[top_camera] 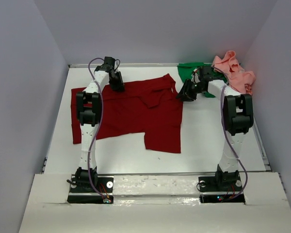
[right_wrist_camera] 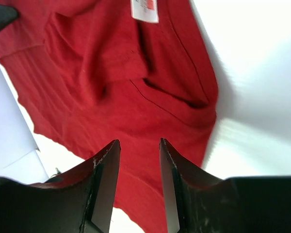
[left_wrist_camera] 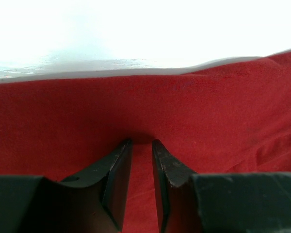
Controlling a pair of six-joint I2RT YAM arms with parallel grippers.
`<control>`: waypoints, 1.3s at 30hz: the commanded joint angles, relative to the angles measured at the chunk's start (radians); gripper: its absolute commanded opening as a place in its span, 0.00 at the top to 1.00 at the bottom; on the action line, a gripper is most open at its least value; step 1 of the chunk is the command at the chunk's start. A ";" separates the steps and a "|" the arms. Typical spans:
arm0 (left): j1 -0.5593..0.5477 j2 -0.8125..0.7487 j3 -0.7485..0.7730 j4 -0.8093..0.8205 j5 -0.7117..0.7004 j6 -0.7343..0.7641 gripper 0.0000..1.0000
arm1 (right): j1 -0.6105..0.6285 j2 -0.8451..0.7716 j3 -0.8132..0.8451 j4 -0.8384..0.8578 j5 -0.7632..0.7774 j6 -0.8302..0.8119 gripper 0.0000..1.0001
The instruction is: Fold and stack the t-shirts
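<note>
Dark red t-shirt (top_camera: 131, 114) spread flat; green t-shirt (top_camera: 190, 71), pink t-shirt (top_camera: 235, 73) crumpled far right.

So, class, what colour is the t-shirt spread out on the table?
Dark red t-shirt; top view shows best.

Dark red t-shirt (top_camera: 136, 111): a strip of its left half lies under the left arm (top_camera: 89, 104); both wrist views cut it off at their edges.
Green t-shirt (top_camera: 186, 72): only a far patch shows, the rest is behind the right arm (top_camera: 218, 88).
Salmon pink t-shirt (top_camera: 235, 74): a crumpled heap, its near edge hidden by the same arm.
Label (right_wrist_camera: 144, 9): cut by the top edge, print unreadable.
Left gripper (left_wrist_camera: 141, 141): narrow gap; whether cloth is pinched cannot be told.
Table (left_wrist_camera: 136, 29): washed out to white glare.
</note>
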 commanded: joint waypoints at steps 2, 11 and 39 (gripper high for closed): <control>-0.001 -0.002 -0.025 -0.070 -0.053 0.022 0.62 | 0.006 0.040 0.054 0.104 -0.048 0.039 0.57; -0.001 -0.004 -0.031 -0.073 -0.059 0.028 0.62 | 0.017 0.119 0.120 0.114 -0.064 0.041 0.57; -0.001 -0.022 -0.039 -0.080 -0.079 0.026 0.62 | 0.074 0.290 0.301 0.105 -0.054 0.031 0.57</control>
